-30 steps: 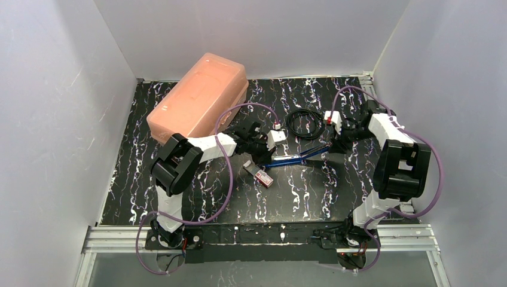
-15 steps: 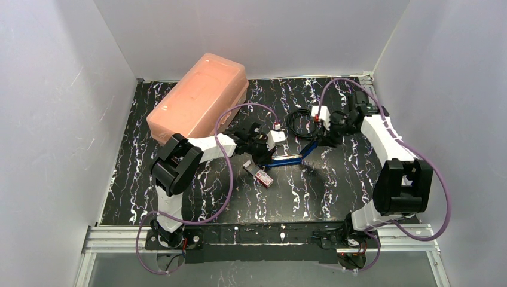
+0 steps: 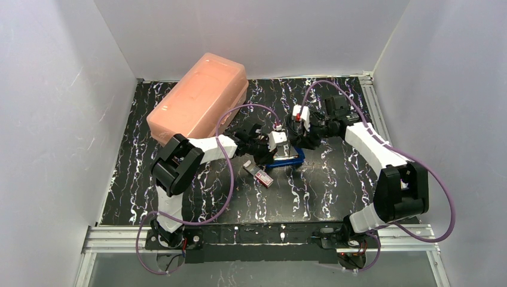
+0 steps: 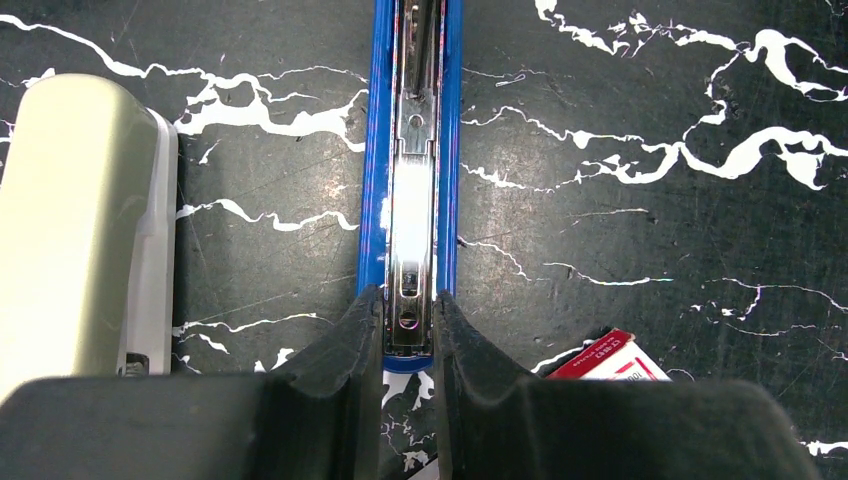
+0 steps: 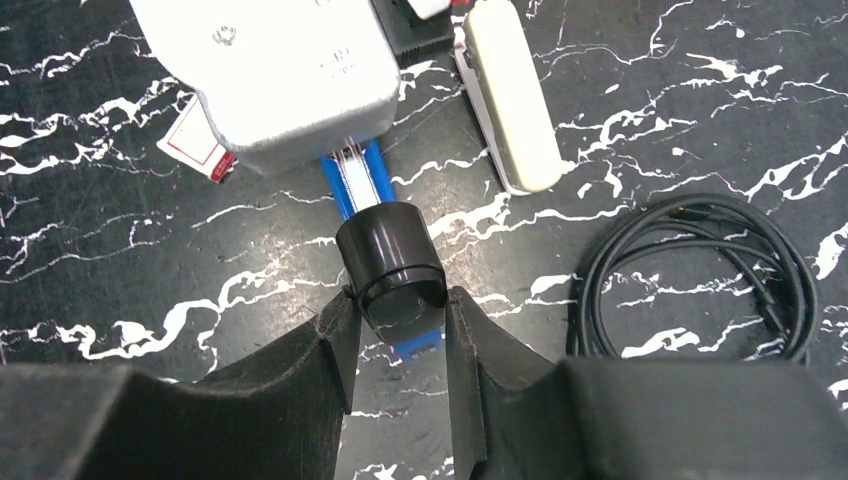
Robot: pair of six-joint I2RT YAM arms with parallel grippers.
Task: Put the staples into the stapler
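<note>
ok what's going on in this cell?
Stapler loading, now at the closing stage. The left end effector is clamped on one end of the blue stapler, whose metal staple channel is exposed. The right end effector grips the stapler's black top arm, which is lifted up from the base. The staples box sits beside the stapler, already opened.

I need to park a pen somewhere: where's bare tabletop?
Free: the table's near strip, between the staples and the front edge, and the left corner in front of the case. Crowded: the middle, around the stapler, with the staples close beside it.
</note>
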